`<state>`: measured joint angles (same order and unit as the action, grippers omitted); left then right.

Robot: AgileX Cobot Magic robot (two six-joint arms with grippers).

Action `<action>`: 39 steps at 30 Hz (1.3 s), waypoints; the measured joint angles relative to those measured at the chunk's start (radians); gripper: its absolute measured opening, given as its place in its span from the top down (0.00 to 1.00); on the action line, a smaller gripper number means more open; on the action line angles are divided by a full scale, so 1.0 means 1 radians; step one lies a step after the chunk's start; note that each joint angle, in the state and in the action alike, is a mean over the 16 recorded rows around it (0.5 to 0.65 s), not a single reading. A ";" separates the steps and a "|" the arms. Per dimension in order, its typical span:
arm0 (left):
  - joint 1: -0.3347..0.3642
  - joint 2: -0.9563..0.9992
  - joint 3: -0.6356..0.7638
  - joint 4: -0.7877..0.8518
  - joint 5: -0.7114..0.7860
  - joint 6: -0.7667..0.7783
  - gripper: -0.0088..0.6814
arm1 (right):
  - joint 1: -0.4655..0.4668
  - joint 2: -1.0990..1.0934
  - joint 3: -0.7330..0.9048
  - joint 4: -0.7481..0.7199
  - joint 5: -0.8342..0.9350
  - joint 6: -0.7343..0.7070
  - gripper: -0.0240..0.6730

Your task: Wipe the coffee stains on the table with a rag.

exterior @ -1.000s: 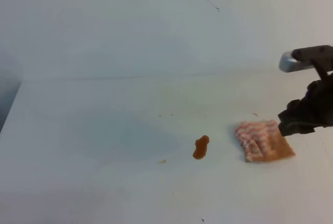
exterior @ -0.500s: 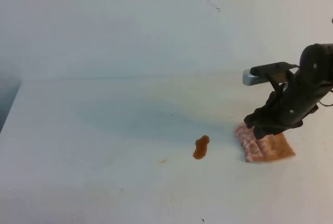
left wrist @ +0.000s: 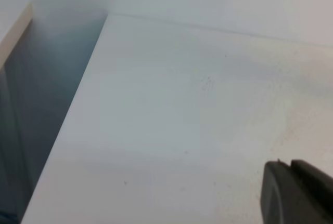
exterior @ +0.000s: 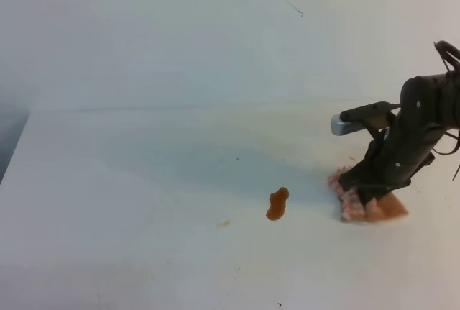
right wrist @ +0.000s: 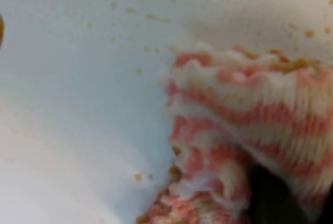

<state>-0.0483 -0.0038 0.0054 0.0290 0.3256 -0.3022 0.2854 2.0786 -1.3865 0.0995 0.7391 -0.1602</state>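
Observation:
The coffee stain [exterior: 277, 203] is a small orange-brown blob on the white table [exterior: 144, 180]. The rag [exterior: 351, 208], pink-and-white striped with a tan corner, lies to its right. My right gripper [exterior: 368, 193] points down and is pressed onto the rag, covering its middle. In the right wrist view the rumpled rag [right wrist: 229, 125] fills the right half and one dark fingertip [right wrist: 270, 200] touches it; the jaws' opening is hidden. In the left wrist view only a dark part of my left gripper [left wrist: 296, 193] shows, over bare table [left wrist: 182, 120].
Small tan crumbs [exterior: 224, 222] lie left of the stain, and more specks [right wrist: 140, 70] dot the table near the rag. The table's left edge [left wrist: 67, 125] drops to a dark gap. A pale wall [exterior: 180, 29] rises behind the table.
My right gripper moved left from beside the rag to over it, then lowered onto it. The rag now looks bunched under the gripper. The stain has not moved.

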 joint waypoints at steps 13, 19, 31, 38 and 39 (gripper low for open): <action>0.000 -0.002 0.003 0.000 -0.001 0.000 0.99 | 0.058 -0.035 -0.005 -0.003 -0.002 -0.042 0.96; 0.000 0.000 0.000 0.000 0.000 0.000 0.99 | 0.153 -0.070 -0.039 0.007 -0.017 -0.065 0.96; 0.000 0.004 -0.005 0.000 0.002 0.000 0.99 | 0.342 -0.002 -0.166 -0.006 0.000 -0.040 0.96; 0.000 0.004 -0.005 0.000 0.002 0.000 0.99 | 0.354 0.095 -0.212 -0.102 0.019 0.042 0.96; 0.000 0.004 -0.005 0.000 0.002 0.000 0.99 | 0.349 0.106 -0.216 -0.115 0.021 0.052 0.96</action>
<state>-0.0484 0.0000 0.0000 0.0290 0.3278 -0.3024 0.6346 2.1850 -1.6022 -0.0157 0.7605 -0.1079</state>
